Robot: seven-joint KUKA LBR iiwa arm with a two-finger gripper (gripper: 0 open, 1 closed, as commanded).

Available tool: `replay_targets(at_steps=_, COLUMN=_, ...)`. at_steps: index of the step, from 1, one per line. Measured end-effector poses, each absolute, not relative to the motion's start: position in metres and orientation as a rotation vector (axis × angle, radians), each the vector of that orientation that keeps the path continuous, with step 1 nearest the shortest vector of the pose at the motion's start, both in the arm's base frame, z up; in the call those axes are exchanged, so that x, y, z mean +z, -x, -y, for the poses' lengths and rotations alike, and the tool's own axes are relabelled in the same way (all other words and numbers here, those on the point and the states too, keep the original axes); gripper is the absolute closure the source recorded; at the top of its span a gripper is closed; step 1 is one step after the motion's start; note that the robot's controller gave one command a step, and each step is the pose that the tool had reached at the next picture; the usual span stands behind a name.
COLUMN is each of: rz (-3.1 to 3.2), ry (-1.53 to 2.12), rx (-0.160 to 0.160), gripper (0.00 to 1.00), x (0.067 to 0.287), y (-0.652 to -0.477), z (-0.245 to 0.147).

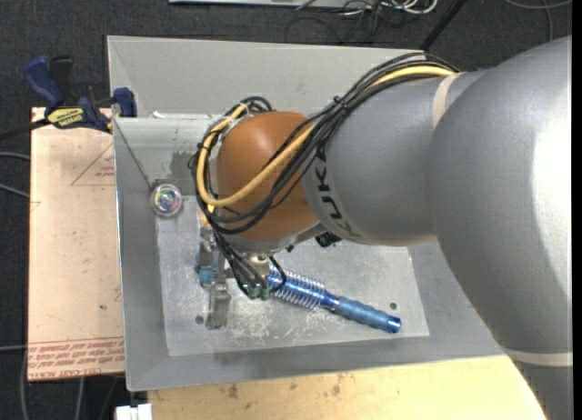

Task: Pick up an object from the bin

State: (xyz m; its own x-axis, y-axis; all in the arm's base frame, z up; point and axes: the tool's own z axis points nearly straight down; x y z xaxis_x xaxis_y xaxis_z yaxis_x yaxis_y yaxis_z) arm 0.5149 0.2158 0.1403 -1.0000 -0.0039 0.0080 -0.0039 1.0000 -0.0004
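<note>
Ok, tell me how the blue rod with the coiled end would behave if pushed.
The blue rod looks round and slim, so it would probably roll. Its coiled end may flex or snag. Lying flat, it can hardly tip.

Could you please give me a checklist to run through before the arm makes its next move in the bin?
1. The tool is inside the bin, away from its walls: ok, low over the floor at front left.
2. Something is held in the tool: cannot tell; the orange cover hides much.
3. The blue stick with a coiled spring end lies flat to the tool's right: ok.
4. The cables are free of that spring end: cannot tell; they hang very close.
5. The small shiny round thing at back left is out of the way: ok.
</note>
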Motion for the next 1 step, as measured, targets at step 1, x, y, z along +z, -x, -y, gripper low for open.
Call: replay_targets(at_steps=1, rz=3.117, ry=-0.396, rx=0.002, gripper=0.0, x=0.0682, y=-0.5714, z=-0.1569)
